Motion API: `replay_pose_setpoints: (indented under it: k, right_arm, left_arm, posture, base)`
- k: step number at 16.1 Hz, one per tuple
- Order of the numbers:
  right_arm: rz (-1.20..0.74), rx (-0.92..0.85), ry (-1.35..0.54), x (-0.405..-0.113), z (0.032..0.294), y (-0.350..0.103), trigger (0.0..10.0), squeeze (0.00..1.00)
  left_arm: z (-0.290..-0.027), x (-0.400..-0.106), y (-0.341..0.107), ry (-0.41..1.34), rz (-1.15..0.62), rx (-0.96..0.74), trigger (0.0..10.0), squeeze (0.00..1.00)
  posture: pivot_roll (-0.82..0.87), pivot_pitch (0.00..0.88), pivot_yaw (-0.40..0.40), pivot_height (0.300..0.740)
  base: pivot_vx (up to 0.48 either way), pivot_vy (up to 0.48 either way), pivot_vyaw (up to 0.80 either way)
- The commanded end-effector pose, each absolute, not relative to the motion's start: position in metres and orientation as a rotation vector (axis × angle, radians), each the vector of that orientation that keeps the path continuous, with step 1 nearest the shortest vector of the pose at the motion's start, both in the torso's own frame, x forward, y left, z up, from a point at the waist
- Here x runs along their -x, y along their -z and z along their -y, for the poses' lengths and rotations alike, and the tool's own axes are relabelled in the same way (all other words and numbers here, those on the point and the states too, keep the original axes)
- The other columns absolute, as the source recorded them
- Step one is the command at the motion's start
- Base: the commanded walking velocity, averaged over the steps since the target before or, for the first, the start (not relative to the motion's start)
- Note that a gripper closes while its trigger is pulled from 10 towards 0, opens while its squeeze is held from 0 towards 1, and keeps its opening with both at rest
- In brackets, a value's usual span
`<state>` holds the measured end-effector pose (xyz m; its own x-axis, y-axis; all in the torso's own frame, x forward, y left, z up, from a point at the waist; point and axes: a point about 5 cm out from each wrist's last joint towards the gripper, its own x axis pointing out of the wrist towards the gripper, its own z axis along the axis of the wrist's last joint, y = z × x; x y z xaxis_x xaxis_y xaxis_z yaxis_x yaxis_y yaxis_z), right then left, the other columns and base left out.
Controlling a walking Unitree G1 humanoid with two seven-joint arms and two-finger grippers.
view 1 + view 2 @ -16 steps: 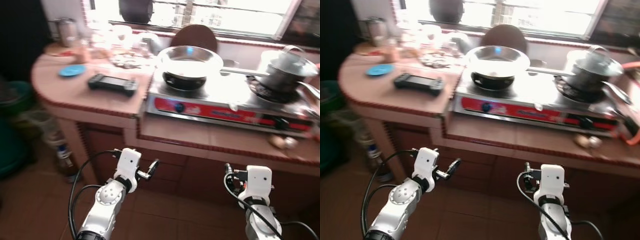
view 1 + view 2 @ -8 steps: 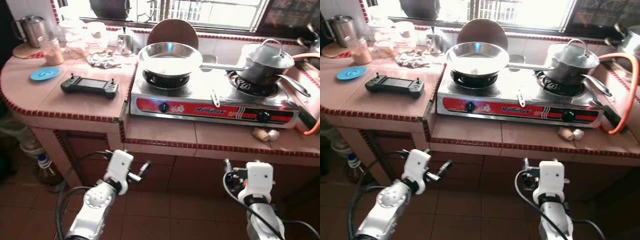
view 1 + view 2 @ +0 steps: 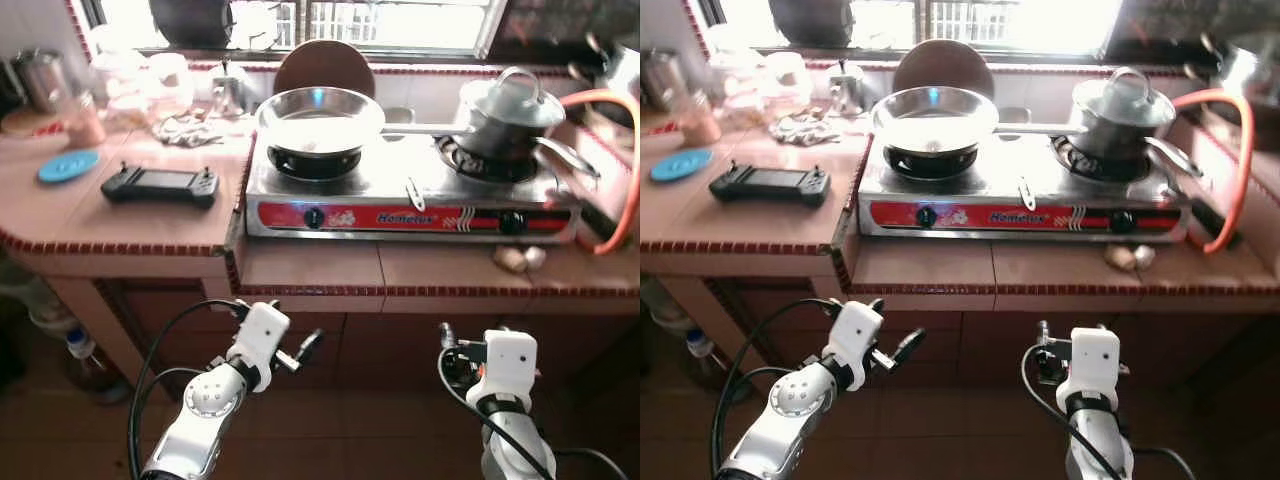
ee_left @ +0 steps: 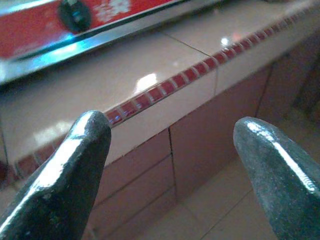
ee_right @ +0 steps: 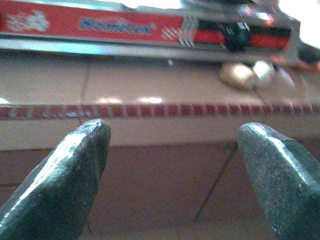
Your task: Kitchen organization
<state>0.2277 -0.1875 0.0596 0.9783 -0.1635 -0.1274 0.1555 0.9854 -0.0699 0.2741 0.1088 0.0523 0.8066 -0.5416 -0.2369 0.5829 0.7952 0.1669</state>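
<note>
Left gripper [image 3: 305, 345]: low down, in front of the counter wall, below the tiled edge. Its two black fingers [image 4: 65, 165] are wide apart and hold nothing.

Right gripper [image 3: 447, 350]: also low, below the counter edge, with its fingers [image 5: 65, 170] spread apart and nothing between them.

Counter edge [image 3: 400, 291]: a row of little red tiles runs along it, just above both grippers. I think both arms must go up and over this edge before they can reach anything.

Open room: the bare tiles [image 3: 310, 268] in front of the stove are a free strip to move over.

Small lumps [image 3: 520, 258]: two pale round things, maybe garlic, sit on the tiles by the stove's right corner. They lie up and a bit right of the right gripper, so that arm is nearer.

Game controller [image 3: 160, 184]: black and long, lying sideways on the left counter. It is up and left of the left gripper, so that arm is nearer.

Stove [image 3: 410, 190]: silver and red, with a shiny pan [image 3: 320, 112] on the left burner and a lidded pot [image 3: 510, 110] on the right.

Far back: cups and jars [image 3: 150, 80] crowd the counter by the window.

Orange hose [image 3: 625, 150]: it loops by the right wall, so that side is tight.
</note>
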Motion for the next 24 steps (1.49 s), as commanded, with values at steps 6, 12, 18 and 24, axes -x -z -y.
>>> replay_pose_setpoints:
  k: [6,12,18,24]
  right_arm:
    - [-0.132,0.013,0.253,-0.217,0.184,-0.052,10.0,0.00]
    - [-0.128,0.035,0.219,-0.215,0.186,-0.053,10.0,0.00]
    - [-0.120,0.106,0.118,-0.225,0.190,-0.063,10.0,0.00]
    - [-0.150,0.083,0.125,-0.219,0.187,-0.056,10.0,0.00]
  left_arm:
    - [-0.107,-0.284,-0.066,0.711,-0.137,-0.327,10.0,0.00]
    - [-0.107,-0.279,-0.060,0.659,-0.162,-0.284,10.0,0.00]
    - [-0.100,-0.268,-0.051,0.615,-0.178,-0.197,10.0,0.00]
    - [-0.103,-0.273,-0.053,0.602,-0.165,-0.215,10.0,0.00]
  posture:
    - [0.02,0.000,0.115,0.740]
    - [0.04,0.000,0.071,0.740]
    - [0.07,0.000,-0.027,0.740]
    - [0.10,0.000,-0.052,0.740]
  base:
    - [0.000,0.000,-0.79]
    - [0.000,0.000,-0.39]
    - [0.000,0.000,0.00]
    - [0.000,0.000,0.00]
